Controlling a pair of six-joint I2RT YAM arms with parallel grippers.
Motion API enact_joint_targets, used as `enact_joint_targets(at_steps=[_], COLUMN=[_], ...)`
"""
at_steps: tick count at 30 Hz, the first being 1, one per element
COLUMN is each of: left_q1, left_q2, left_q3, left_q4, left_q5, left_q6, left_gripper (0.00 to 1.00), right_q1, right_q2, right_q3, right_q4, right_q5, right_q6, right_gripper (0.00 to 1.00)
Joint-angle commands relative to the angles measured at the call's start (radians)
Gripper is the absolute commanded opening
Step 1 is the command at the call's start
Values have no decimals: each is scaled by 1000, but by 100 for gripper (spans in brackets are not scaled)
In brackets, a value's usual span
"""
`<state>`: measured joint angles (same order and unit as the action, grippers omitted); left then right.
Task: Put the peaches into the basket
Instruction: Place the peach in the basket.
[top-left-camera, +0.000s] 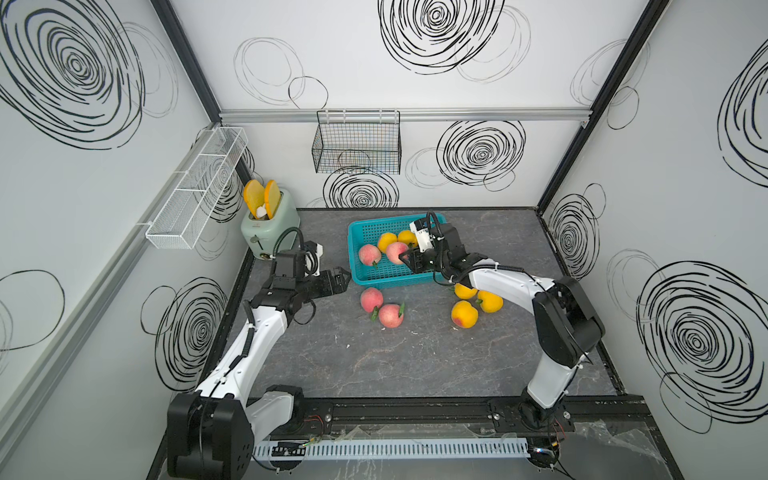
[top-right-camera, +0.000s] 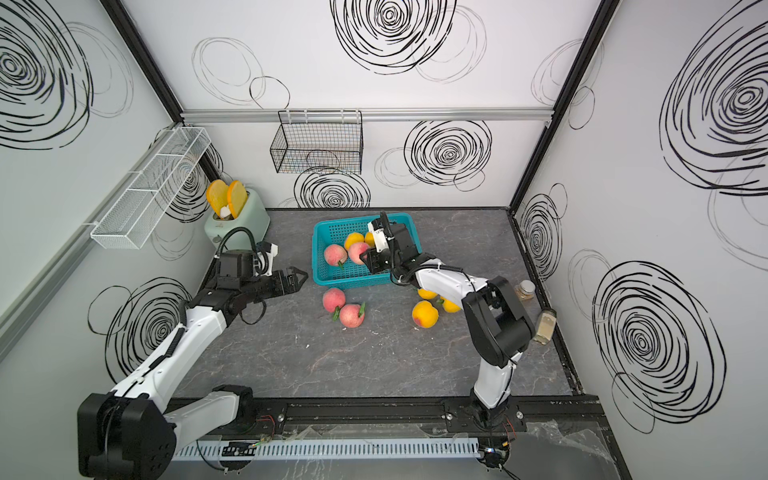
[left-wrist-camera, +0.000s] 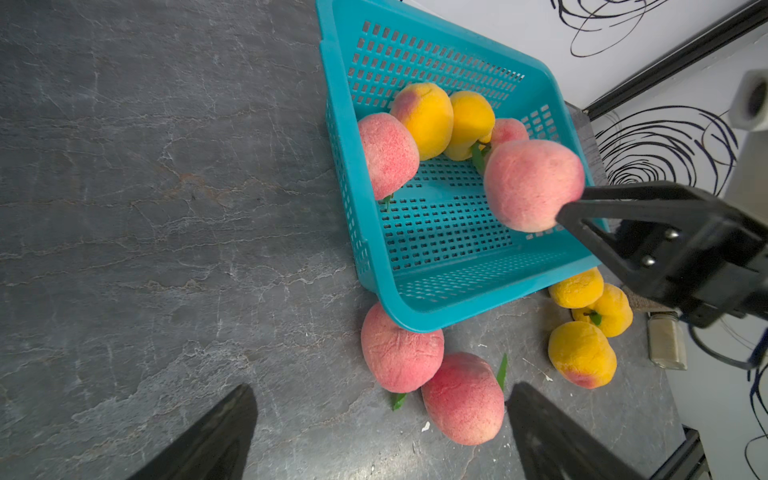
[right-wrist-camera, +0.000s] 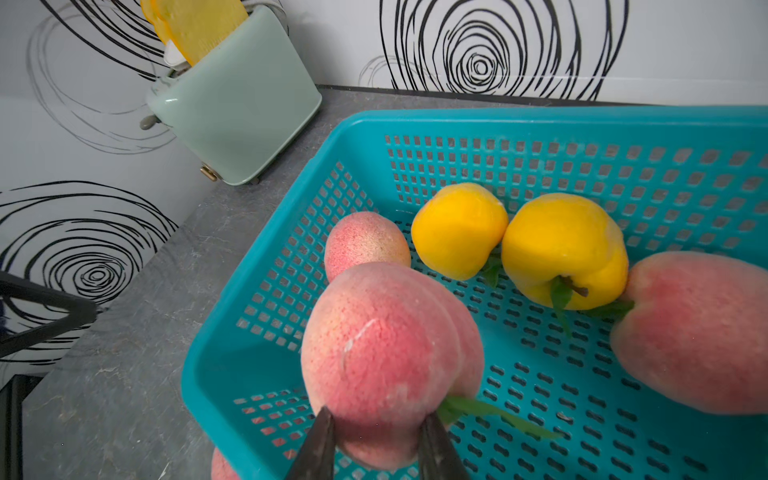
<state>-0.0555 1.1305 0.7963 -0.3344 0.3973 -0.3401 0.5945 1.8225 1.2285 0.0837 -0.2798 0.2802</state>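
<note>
The pink peach (right-wrist-camera: 386, 365) hangs over the middle of the basket (right-wrist-camera: 540, 114), pinched at its stem end by the right hand (right-wrist-camera: 376, 419), which is closed on it just beside the leaf. It looks light, with a matte, slightly yielding skin that should not slip. But it is round and held low on its bulge, so I judge the grip shallow. A hold across the widest girth would be safer, and once released it will likely roll. Directly under the hand the lattice floor lies bare. Beyond the hand rest two yellow peaches (right-wrist-camera: 561, 249) and two more pink peaches (right-wrist-camera: 365, 241), so there is room to set down short of them. The flared rim runs below the hand's wrist side, lower than the fruit. The left hand (top-left-camera: 344, 281) gapes wide and empty beside the basket's outer wall. Two pink ones (top-left-camera: 371, 299) lie on the worktop (top-left-camera: 415, 365) just ahead of it, and three yellow ones (top-left-camera: 464, 314) lie under the right arm.
</note>
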Motion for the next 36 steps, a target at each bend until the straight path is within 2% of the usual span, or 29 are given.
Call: enact_joint_targets(at_steps=[1,13,30,36], left_q1=[13,13,13,13], left_q2=[1,-1,-5,-5], left_q3=[-5,-5,-6,-6], left_q4=[41,41,40,41], left_q5=[8,9,11,12], left_q6=[0,0,1,1], left_gripper=[98,98,98,98], right_q1=[-7,-14,-14,-15], right_q2=[52,179,287,307], right_q3=[55,142,240,256], right_q4=[10,-13,-105,-118], right_q5=[-9,0,-7,-18], right_q6=[-12,-20,-52,-53], right_gripper=[20,21,23,29])
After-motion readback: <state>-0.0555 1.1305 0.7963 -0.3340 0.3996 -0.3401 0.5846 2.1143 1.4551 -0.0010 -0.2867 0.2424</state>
